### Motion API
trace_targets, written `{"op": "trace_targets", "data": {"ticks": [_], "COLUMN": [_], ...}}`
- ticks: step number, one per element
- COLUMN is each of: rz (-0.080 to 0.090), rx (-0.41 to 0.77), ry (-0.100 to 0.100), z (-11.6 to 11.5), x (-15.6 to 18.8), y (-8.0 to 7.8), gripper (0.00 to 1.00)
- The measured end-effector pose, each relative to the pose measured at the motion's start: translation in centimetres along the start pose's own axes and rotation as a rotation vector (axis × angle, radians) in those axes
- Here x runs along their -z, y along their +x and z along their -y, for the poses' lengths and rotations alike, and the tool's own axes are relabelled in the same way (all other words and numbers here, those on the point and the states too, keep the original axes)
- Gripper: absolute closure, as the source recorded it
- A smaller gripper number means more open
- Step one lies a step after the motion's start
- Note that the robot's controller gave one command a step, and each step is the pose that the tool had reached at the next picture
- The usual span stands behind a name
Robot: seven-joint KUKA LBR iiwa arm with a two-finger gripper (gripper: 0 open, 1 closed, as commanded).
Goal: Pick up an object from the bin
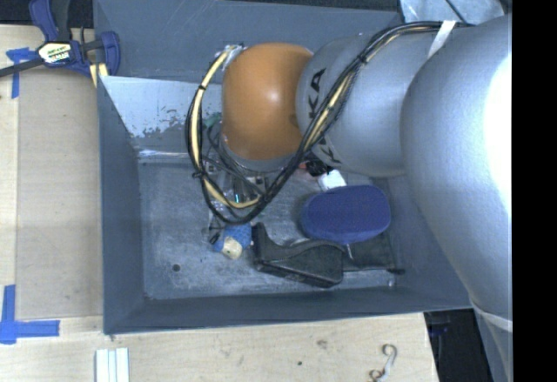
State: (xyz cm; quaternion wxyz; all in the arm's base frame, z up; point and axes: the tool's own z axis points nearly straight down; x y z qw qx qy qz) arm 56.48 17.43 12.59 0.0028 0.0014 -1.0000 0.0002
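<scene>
Gripper (233, 213), opening indeterminate beneath the orange cover (261, 97), hangs above a small blue-and-cream piece (231, 244): likely light and rigid; grasp across its narrow sides.

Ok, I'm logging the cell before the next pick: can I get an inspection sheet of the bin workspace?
Surface: grey metal bin, floor scuffed and speckled.
Job's things: small blue-and-cream thing just below the gripper; blue oval thing to its right; black flat thing along the bin's near side.
Clutter: white thing partly under the arm, kind unclear.
Grippers: gripper low over the bin's middle, beneath the orange cover; whether it holds anything cannot be told.
Cables: yellow and black cables loop round the cover down to the gripper.
Surroundings: light wooden tabletop, blue clamp by the bin.
</scene>
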Motion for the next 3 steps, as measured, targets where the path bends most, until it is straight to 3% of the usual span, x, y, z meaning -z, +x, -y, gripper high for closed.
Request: {"op": "trace_targets", "data": {"ticks": [1,2,3], "rz": [0.001,0.007,0.016], "rx": [0.151,0.152,0.145], "ry": [0.002,-0.002,-0.001], "z": [4.4,4.1,5.4], "x": [-4.7,-4.5,10.3], "y": [5.9,5.7,5.9], "gripper": [0.0,1.0,1.0]}}
